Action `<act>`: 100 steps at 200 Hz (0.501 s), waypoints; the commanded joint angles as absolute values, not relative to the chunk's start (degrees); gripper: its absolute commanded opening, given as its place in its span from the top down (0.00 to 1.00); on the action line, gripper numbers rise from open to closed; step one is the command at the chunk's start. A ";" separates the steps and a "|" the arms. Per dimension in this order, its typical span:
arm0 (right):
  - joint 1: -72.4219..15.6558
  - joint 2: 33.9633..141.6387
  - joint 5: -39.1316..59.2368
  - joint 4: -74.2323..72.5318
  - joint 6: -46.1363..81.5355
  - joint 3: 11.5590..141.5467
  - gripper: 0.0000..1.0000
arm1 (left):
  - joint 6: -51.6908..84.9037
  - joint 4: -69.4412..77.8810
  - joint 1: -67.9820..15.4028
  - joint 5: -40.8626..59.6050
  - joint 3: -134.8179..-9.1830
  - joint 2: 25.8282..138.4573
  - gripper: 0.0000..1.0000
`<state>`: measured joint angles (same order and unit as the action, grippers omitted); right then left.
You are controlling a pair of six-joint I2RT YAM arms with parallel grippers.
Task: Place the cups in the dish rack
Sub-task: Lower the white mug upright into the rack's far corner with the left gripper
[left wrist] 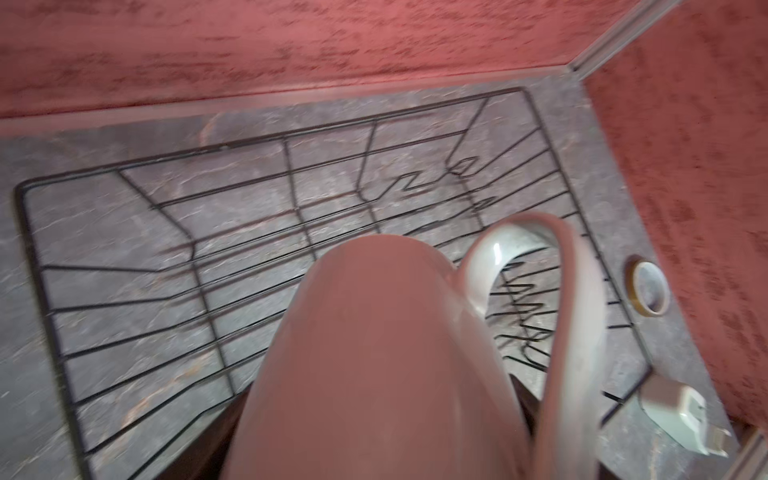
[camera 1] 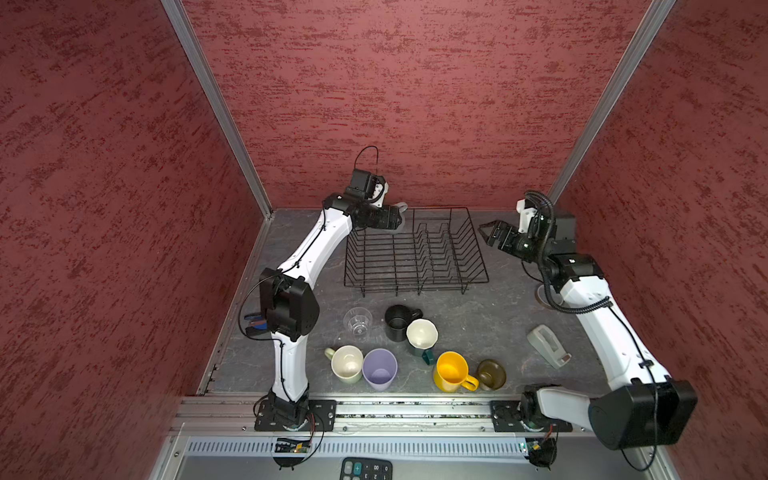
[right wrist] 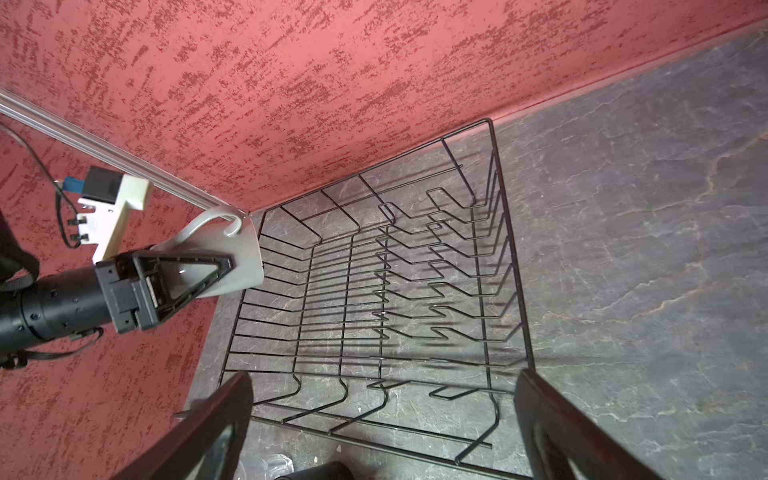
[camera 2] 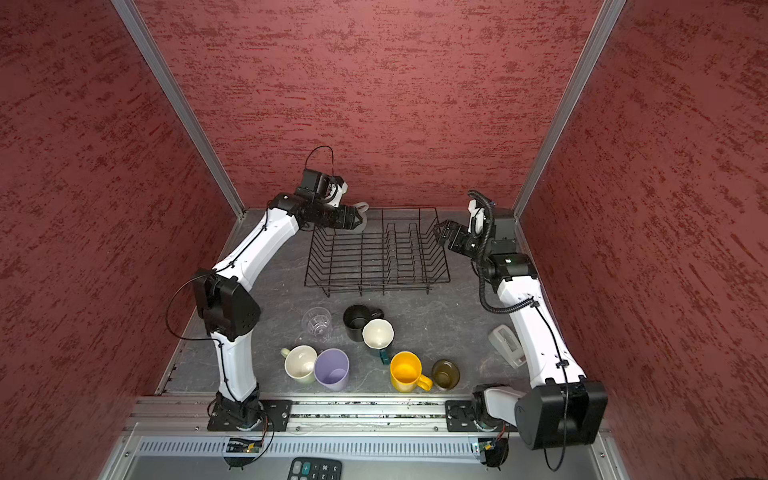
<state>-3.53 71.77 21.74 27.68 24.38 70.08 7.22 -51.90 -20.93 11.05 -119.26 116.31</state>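
a robot test cell in a lab, set up to stand in for a kitchen counter. the dish rack (camera 1: 415, 249) sits on a grey stone-look tabletop (camera 1: 498, 332), boxed in behind and on both sides by red textured wall panels (camera 1: 415, 83) joined by aluminium corner profiles (camera 1: 218, 108). in front of the rack, past a cluster of cups (camera 1: 419, 334), a left arm (camera 1: 291, 365) and a right arm (camera 1: 611, 332) are bolted to a metal rail (camera 1: 415, 409), with a calculator (camera 1: 365, 469) beyond it. a tape dispenser (camera 1: 546, 340) lies to the rack's front right.

Eight cups: one grey ceramic mug (right wrist: 245, 262) inside the left pincer (camera 1: 397, 216), and seven well apart from it: clear glass (camera 1: 357, 323), lilac tumbler (camera 1: 379, 369), black mug (camera 1: 398, 322), teal mug (camera 1: 422, 337), pale-green mug (camera 1: 347, 363), yellow mug (camera 1: 451, 372), brown mug (camera 1: 491, 374). One black wire dish rack (camera 1: 415, 249) under that pincer. One grey plastic tape dispenser (camera 1: 546, 345).
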 commanded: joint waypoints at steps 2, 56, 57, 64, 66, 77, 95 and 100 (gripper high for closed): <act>-3.25 70.59 21.01 28.03 23.12 68.90 0.01 | 6.38 -57.75 -20.31 5.36 -124.60 119.07 1.00; -3.24 70.27 21.99 27.56 23.05 67.29 0.02 | 4.86 -62.33 -20.05 -0.46 -133.96 126.86 1.00; -3.25 70.25 21.98 27.53 23.08 67.26 0.02 | 4.84 -62.32 -20.05 -0.49 -134.08 126.98 1.00; -3.25 70.16 22.18 27.30 23.25 66.92 0.01 | 4.68 -62.37 -20.00 -0.78 -134.67 127.74 1.00; -3.23 70.14 22.29 27.26 23.33 66.83 0.02 | 4.66 -62.33 -19.96 -0.88 -134.81 128.02 1.00; -3.25 69.98 22.69 26.78 23.69 66.14 0.02 | 4.81 -62.82 -19.79 -1.31 -136.05 129.32 1.00; -3.25 69.79 23.34 25.86 24.48 64.88 0.02 | 5.38 -63.67 -19.26 -2.73 -137.81 131.48 1.00; -3.24 69.79 23.53 25.61 24.65 64.55 0.02 | 5.64 -63.72 -19.08 -2.95 -138.10 132.01 1.00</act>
<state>-3.53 71.18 22.09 27.33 24.01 65.80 5.58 -63.70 -19.86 -0.23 -134.89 130.30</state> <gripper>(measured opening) 0.985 0.827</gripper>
